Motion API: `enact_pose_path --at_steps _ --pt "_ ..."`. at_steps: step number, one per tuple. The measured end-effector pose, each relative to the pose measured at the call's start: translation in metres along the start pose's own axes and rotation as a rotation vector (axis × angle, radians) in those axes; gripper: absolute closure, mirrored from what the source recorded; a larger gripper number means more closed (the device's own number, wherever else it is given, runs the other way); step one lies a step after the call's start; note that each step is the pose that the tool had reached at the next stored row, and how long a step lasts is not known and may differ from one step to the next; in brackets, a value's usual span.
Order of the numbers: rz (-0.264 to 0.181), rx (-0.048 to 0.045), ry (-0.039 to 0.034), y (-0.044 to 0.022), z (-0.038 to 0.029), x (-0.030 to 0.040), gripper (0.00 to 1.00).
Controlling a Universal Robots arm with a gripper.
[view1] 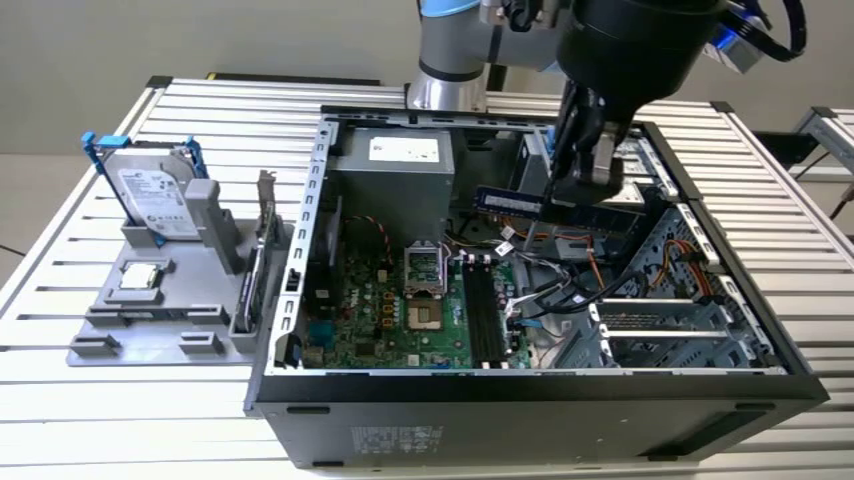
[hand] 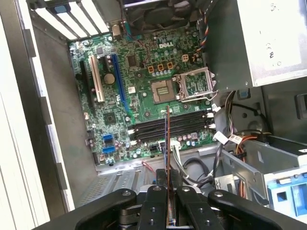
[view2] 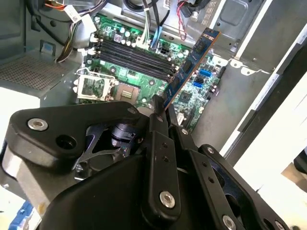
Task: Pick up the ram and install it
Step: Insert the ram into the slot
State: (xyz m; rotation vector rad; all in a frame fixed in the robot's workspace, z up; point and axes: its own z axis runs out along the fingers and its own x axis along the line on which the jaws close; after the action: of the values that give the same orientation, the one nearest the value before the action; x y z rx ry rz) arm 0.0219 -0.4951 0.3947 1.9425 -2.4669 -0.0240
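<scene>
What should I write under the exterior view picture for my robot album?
Robot gripper holds the ram over the motherboard of an open computer case.

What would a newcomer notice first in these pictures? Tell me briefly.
The open computer case on the slatted table dominates the exterior view, its green motherboard laid bare. Inside it, the black gripper holds the ram clamped above the motherboard. At the exterior view's left, a hard drive in a blue frame stands in a grey holder.
</scene>
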Motion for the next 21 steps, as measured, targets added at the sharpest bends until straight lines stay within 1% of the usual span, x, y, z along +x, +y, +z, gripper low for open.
enact_pose_path --at_steps 21 --pt "0.109 0.0009 -0.0014 0.0 0.0 0.0 1.0"
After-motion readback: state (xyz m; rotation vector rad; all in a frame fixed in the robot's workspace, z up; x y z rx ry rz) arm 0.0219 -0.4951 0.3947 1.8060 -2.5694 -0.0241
